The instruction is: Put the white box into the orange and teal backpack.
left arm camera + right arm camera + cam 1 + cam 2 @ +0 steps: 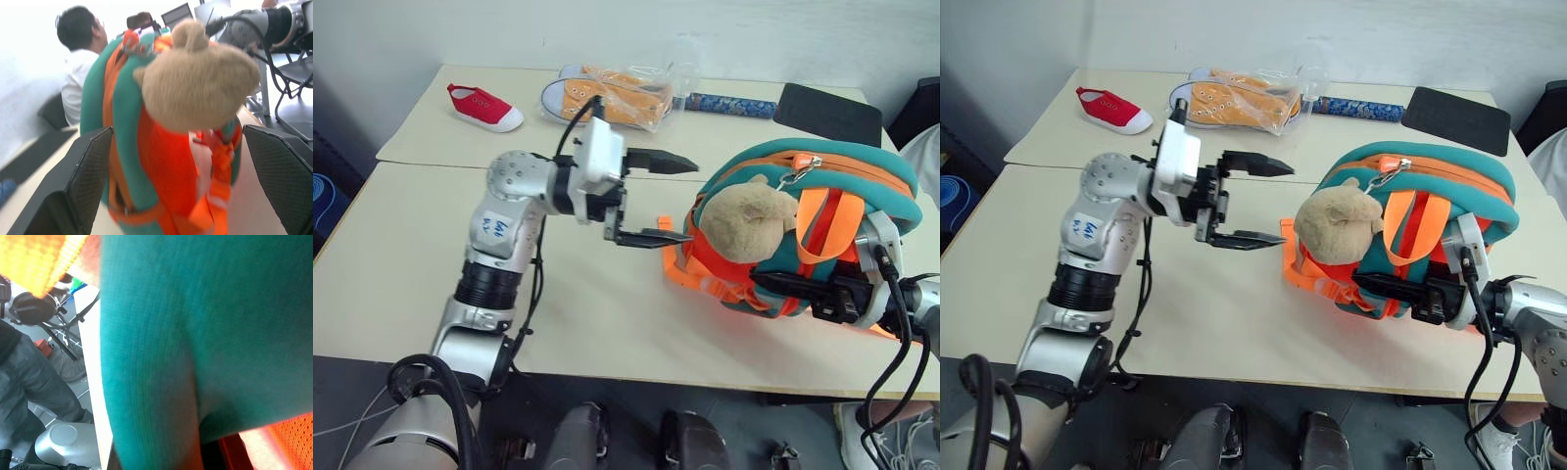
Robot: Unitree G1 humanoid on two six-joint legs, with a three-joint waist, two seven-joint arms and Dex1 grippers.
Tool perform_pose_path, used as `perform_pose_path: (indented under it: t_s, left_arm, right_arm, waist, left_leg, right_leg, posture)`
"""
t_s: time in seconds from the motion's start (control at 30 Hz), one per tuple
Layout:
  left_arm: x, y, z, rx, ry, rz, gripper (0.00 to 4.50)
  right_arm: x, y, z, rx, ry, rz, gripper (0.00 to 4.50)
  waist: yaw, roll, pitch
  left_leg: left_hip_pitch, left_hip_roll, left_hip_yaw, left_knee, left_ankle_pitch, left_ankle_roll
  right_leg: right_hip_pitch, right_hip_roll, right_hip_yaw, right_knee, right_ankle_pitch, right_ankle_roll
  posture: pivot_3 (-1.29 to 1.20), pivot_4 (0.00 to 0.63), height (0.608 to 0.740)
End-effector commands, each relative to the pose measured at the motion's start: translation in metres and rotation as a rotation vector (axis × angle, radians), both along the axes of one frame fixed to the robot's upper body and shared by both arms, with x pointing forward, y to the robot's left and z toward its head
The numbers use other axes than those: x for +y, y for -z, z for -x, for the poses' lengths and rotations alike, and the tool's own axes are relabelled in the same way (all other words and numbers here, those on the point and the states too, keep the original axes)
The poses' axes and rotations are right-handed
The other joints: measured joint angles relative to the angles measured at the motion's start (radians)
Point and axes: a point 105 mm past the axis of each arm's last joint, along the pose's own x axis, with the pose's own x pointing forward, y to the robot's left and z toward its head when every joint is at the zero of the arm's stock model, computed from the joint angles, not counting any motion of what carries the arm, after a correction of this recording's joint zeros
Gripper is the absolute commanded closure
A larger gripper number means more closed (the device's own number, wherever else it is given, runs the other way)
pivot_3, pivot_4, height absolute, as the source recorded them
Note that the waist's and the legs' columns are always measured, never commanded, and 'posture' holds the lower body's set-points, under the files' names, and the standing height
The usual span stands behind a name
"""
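Observation:
The orange and teal backpack stands on the table at the right, a tan plush toy hanging on its front. My left gripper is open just left of it, pointing at the plush toy, with nothing between its fingers. My right gripper is shut on the backpack's lower front edge, under the plush toy. Teal fabric of the backpack lies close against it in the right wrist view. The white box is out of view.
At the back of the table lie a red shoe, a clear bag of orange shoes, a blue patterned tube and a black pad. A person sits beyond the backpack.

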Motion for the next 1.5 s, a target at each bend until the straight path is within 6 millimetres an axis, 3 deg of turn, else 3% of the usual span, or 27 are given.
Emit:
perform_pose_path:
  t_s: [0.03, 0.13, 0.23, 0.4, 0.53, 0.6, 0.67, 0.87, 1.03, 1.1, 1.17, 1.33, 1.5]
  left_arm:
    - [-0.016, -0.007, 0.006, -0.104, -0.012, 0.051, 0.05]
    - [-0.03, -0.003, 0.008, -0.136, -0.005, 0.066, 0.05]
    - [-0.041, 0.003, 0.003, -0.169, -0.03, 0.058, 0.62]
    - [-0.046, 0.007, -0.002, -0.181, -0.043, 0.058, 2.17]
    - [-0.039, 0.007, -0.005, -0.145, -0.056, 0.071, 3.24]
    - [-0.031, -0.002, -0.009, -0.1, -0.07, 0.121, 3.54]
    - [-0.021, -0.01, -0.015, -0.056, -0.093, 0.15, 3.56]
    - [0.044, -0.028, -0.058, 0.022, -0.3, 0.13, 3.56]
    - [0.074, -0.044, -0.091, 0.194, -0.452, 0.246, 3.56]
    - [0.08, -0.033, -0.102, 0.261, -0.508, 0.207, 3.56]
    - [0.077, -0.008, -0.102, 0.312, -0.503, 0.095, 3.56]
    - [0.058, 0.065, -0.094, 0.378, -0.482, -0.128, 3.56]
    - [0.034, 0.113, -0.085, 0.478, -0.479, -0.165, 3.56]
  right_arm:
    - [0.001, -0.004, 0.0, -0.017, -0.019, 0.005, 4.5]
    - [0.001, -0.005, -0.001, -0.019, -0.021, 0.008, 4.5]
    - [0.0, -0.006, 0.0, -0.021, -0.02, 0.009, 4.5]
    - [0.0, -0.008, 0.003, -0.024, -0.013, -0.003, 4.5]
    - [-0.002, -0.01, 0.005, -0.036, 0.007, -0.014, 4.5]
    - [-0.005, -0.011, 0.006, -0.042, 0.02, -0.017, 4.5]
    - [-0.008, -0.012, 0.007, -0.05, 0.036, -0.02, 4.5]
    - [-0.035, -0.029, 0.007, -0.111, 0.175, -0.065, 4.5]
    - [-0.046, -0.028, 0.012, -0.112, 0.246, -0.083, 4.5]
    - [-0.05, -0.028, 0.013, -0.113, 0.28, -0.107, 4.5]
    - [-0.053, -0.027, 0.013, -0.118, 0.312, -0.134, 4.5]
    - [-0.053, -0.025, 0.012, -0.129, 0.366, -0.198, 4.5]
    - [-0.05, -0.02, 0.009, -0.14, 0.406, -0.257, 4.5]
  waist:
    - [-0.001, 0.0, 0.0]
    - [-0.003, 0.0, 0.0]
    - [-0.002, 0.0, 0.0]
    - [0.0, 0.0, 0.0]
    - [0.0, 0.0, 0.0]
    - [0.0, 0.0, 0.0]
    - [0.0, 0.0, 0.0]
    - [-0.003, 0.0, 0.0]
    - [0.006, 0.0, 0.0]
    - [0.006, 0.0, 0.0]
    - [0.003, 0.0, 0.0]
    - [-0.001, 0.0, 0.0]
    - [0.003, 0.0, 0.0]
  left_leg:
    - [0.0, 0.0, 0.0, 0.0, 0.0, 0.0]
    - [0.001, 0.0, 0.0, -0.001, 0.0, -0.001]
    - [0.001, 0.0, 0.0, -0.001, 0.001, -0.001]
    - [0.001, 0.0, -0.001, 0.0, 0.001, 0.0]
    - [0.001, 0.0, -0.002, 0.0, 0.001, 0.0]
    - [0.001, 0.0, -0.002, 0.0, 0.001, 0.0]
    - [0.001, 0.0, -0.002, 0.0, 0.001, 0.0]
    - [0.001, 0.0, -0.002, 0.0, 0.001, 0.0]
    - [0.001, 0.0, -0.003, -0.001, 0.001, 0.0]
    - [0.0, -0.001, -0.003, 0.0, 0.001, 0.0]
    - [0.001, -0.001, -0.002, -0.001, 0.001, 0.0]
    - [0.003, -0.001, 0.0, -0.003, 0.001, 0.0]
    - [0.004, -0.001, -0.001, -0.002, 0.001, 0.0]
  right_leg:
    - [0.0, 0.0, 0.0, 0.0, 0.0, 0.0]
    - [0.0, 0.002, -0.001, 0.0, 0.0, 0.0]
    - [0.001, 0.002, -0.001, 0.0, 0.0, 0.0]
    - [0.002, 0.001, -0.002, -0.001, 0.0, 0.0]
    - [0.003, 0.0, -0.003, -0.001, 0.0, 0.0]
    - [0.003, 0.0, -0.003, -0.001, 0.0, 0.0]
    - [0.003, 0.0, -0.003, -0.001, 0.0, 0.0]
    - [0.002, 0.002, -0.003, 0.0, 0.0, 0.0]
    - [0.003, 0.003, -0.004, 0.0, 0.0, 0.0]
    - [0.003, 0.002, -0.004, -0.001, 0.0, 0.0]
    - [0.002, 0.002, -0.004, -0.001, 0.0, 0.0]
    - [0.002, 0.003, -0.004, 0.0, 0.0, 0.0]
    - [0.003, 0.001, -0.001, 0.0, 0.0, 0.0]
  posture:
    - [0.0, 0.15, 0.74]
    - [0.0, 0.15, 0.74]
    - [0.0, 0.15, 0.74]
    - [0.0, 0.15, 0.74]
    - [0.0, 0.15, 0.74]
    - [0.0, 0.15, 0.74]
    - [0.0, 0.15, 0.74]
    - [0.0, 0.15, 0.74]
    - [0.0, 0.15, 0.74]
    - [0.0, 0.15, 0.74]
    - [0.0, 0.15, 0.74]
    - [0.0, 0.15, 0.74]
    - [0.0, 0.15, 0.74]
